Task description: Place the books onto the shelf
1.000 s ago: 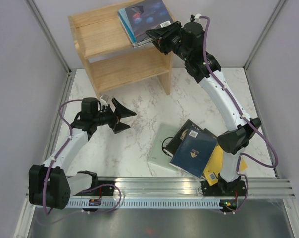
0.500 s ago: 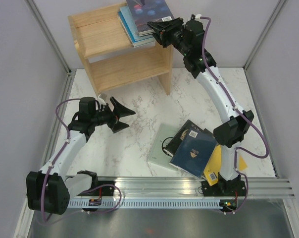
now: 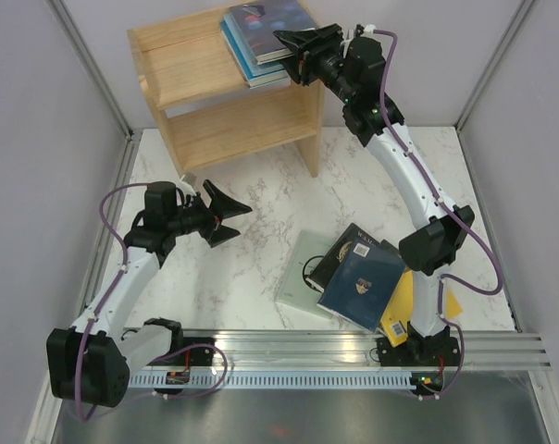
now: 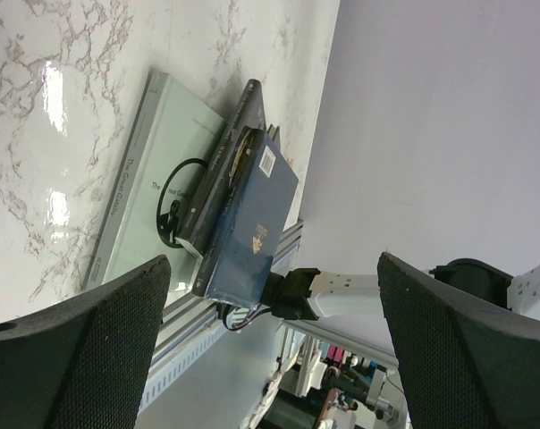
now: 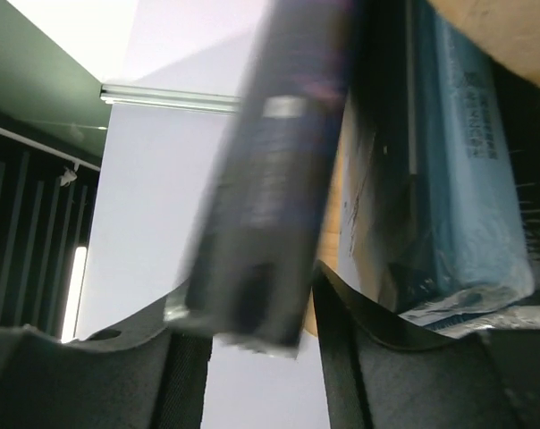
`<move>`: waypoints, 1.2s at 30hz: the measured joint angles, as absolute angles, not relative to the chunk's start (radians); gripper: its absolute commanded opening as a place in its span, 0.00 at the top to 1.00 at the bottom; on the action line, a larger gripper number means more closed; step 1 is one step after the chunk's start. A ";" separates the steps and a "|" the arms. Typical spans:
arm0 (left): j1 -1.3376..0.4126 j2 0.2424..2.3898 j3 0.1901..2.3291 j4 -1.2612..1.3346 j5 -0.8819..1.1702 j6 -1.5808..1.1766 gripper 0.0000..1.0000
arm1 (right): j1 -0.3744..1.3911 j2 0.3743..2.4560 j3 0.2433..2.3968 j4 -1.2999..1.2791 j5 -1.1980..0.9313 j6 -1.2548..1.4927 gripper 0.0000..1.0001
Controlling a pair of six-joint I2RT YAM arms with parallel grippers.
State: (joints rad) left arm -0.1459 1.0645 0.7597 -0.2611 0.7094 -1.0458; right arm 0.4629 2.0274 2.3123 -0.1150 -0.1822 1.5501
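The light wood shelf stands at the back. On its top right lie a teal and a pale blue book, with a dark purple book over them. My right gripper is at that book's near edge, jaws spread. In the right wrist view the dark book is blurred between the parted fingers, beside the teal book. On the table lie a pale book, a black one, a navy one and a yellow one. My left gripper hovers open and empty to their left.
The shelf's lower tier holds nothing. The aluminium rail runs along the near edge, just below the pile. In the left wrist view the pale book and navy book lie beyond the wide open gripper.
The right gripper carried the dark purple book further over the shelf-top stack and its jaws have widened around it. The left arm drifted slightly left, still open.
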 measured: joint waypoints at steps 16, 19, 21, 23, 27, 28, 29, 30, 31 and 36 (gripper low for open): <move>-0.146 1.056 0.760 -0.283 0.707 -1.046 0.03 | 0.464 2.001 2.212 0.024 -0.210 1.610 0.41; -0.146 1.056 0.760 -0.286 0.707 -1.046 0.03 | 0.466 1.955 2.129 0.051 -0.220 1.629 0.37; -0.146 1.056 0.760 -0.291 0.707 -1.046 0.03 | 0.466 1.906 2.053 0.061 -0.227 1.635 0.35; -0.146 1.056 0.760 -0.299 0.706 -1.046 0.03 | 0.466 1.858 1.991 0.059 -0.232 1.638 0.34; -0.146 1.056 0.760 -0.308 0.706 -1.046 0.03 | 0.467 1.774 1.883 0.042 -0.242 1.637 0.32; -0.146 1.056 0.760 -0.309 0.706 -1.046 0.04 | 0.467 1.763 1.869 0.041 -0.245 1.637 0.32; -0.146 1.056 0.760 -0.309 0.706 -1.046 0.04 | 0.468 1.753 1.857 0.041 -0.249 1.637 0.32; -0.146 1.056 0.760 -0.309 0.706 -1.045 0.04 | 0.468 1.747 1.849 0.039 -0.252 1.636 0.32; -0.146 1.056 0.760 -0.309 0.706 -1.046 0.04 | 0.467 1.741 1.839 0.039 -0.255 1.636 0.33; -0.146 1.056 0.760 -0.309 0.706 -1.045 0.04 | 0.467 1.728 1.807 0.027 -0.257 1.628 0.63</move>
State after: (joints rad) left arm -0.1463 1.0561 0.7597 -0.3088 0.7059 -1.0454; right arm 0.4675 1.7283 1.8072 0.0273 -0.2573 1.6283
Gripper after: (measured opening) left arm 0.967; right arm 0.546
